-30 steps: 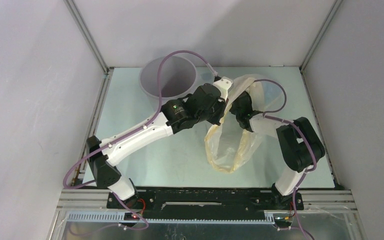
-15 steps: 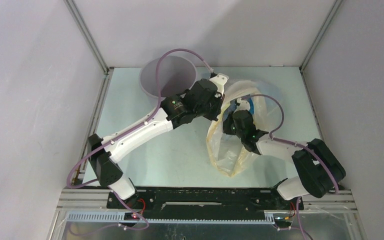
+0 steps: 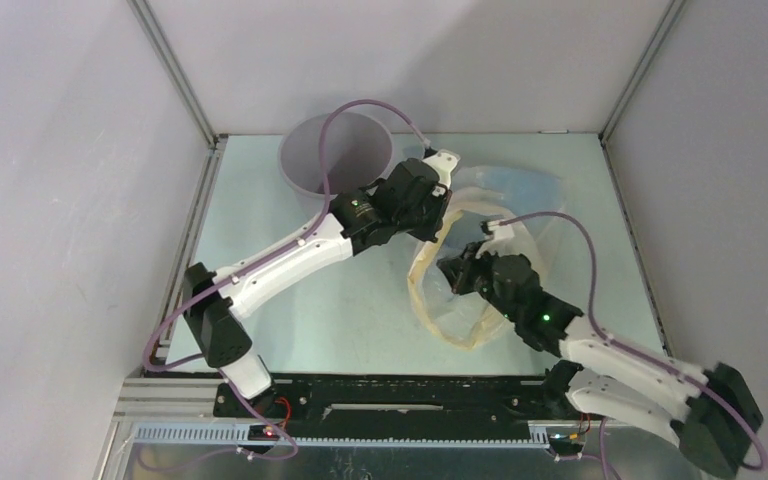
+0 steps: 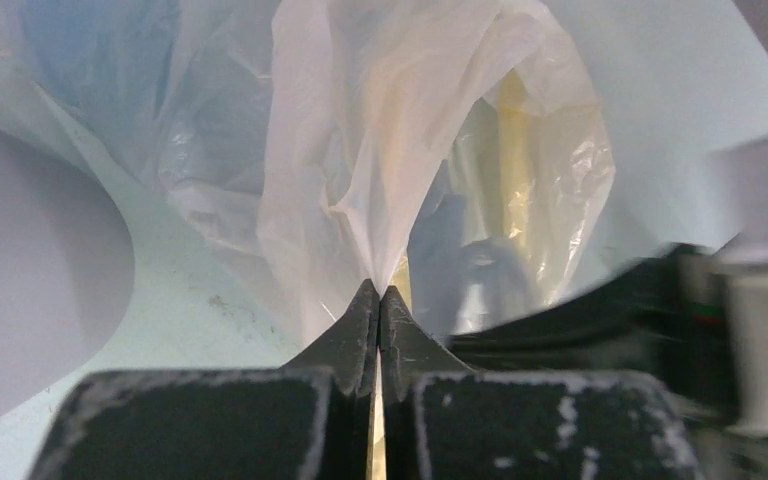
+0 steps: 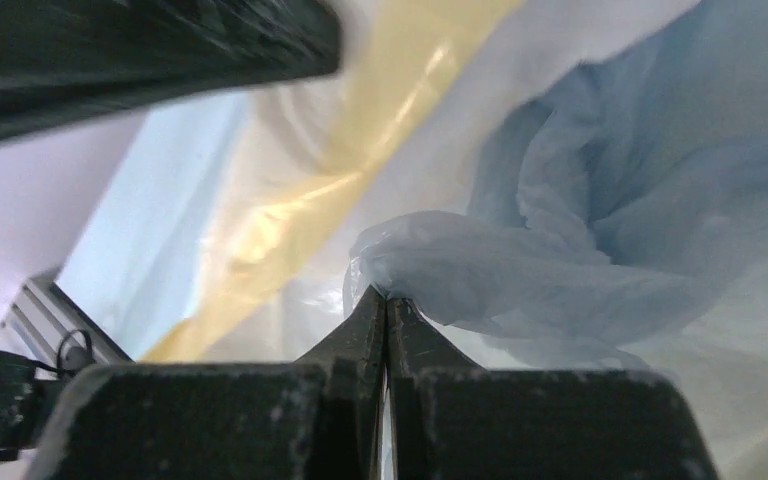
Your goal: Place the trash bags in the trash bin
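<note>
The trash bags lie in a heap right of centre: a cream-yellow one (image 3: 430, 300) looped toward the front and a pale blue one (image 3: 525, 188) behind it. The light grey trash bin (image 3: 338, 150) stands upright at the back left. My left gripper (image 3: 442, 222) is shut on a fold of cream film (image 4: 360, 150), its tips (image 4: 380, 290) pinching it. My right gripper (image 3: 448, 268) is shut on a bunched corner of the pale blue bag (image 5: 520, 280), its tips (image 5: 387, 295) meeting on the film. The yellow bag (image 5: 360, 130) drapes behind that.
The bin's grey wall (image 4: 30, 280) curves at the left of the left wrist view. The right arm's dark body (image 4: 600, 300) lies close on the right there. The left arm (image 5: 140, 50) crosses the top of the right wrist view. Enclosure walls ring the table (image 3: 260, 330).
The right gripper has shut on the pale blue film and drawn toward the front, its arm swinging low to the near right. The left gripper has held its grip, shifting slightly.
</note>
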`<move>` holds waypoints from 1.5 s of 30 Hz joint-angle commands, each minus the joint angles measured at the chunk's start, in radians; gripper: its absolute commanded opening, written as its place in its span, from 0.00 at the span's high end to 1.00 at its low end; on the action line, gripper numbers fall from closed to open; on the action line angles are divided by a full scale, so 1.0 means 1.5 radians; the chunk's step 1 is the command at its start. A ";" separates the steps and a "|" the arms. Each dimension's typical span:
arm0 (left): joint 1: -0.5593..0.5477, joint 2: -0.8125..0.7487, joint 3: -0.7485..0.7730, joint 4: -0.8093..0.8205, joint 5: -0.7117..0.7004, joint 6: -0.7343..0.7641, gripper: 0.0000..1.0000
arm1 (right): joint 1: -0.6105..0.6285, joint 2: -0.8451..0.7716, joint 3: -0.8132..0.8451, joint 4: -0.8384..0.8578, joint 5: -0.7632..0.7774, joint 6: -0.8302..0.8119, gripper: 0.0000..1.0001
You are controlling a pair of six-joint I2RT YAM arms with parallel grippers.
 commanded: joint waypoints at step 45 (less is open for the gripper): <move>0.107 0.172 0.193 0.052 0.211 -0.022 0.99 | 0.104 -0.005 0.475 -0.486 -0.200 -0.075 0.32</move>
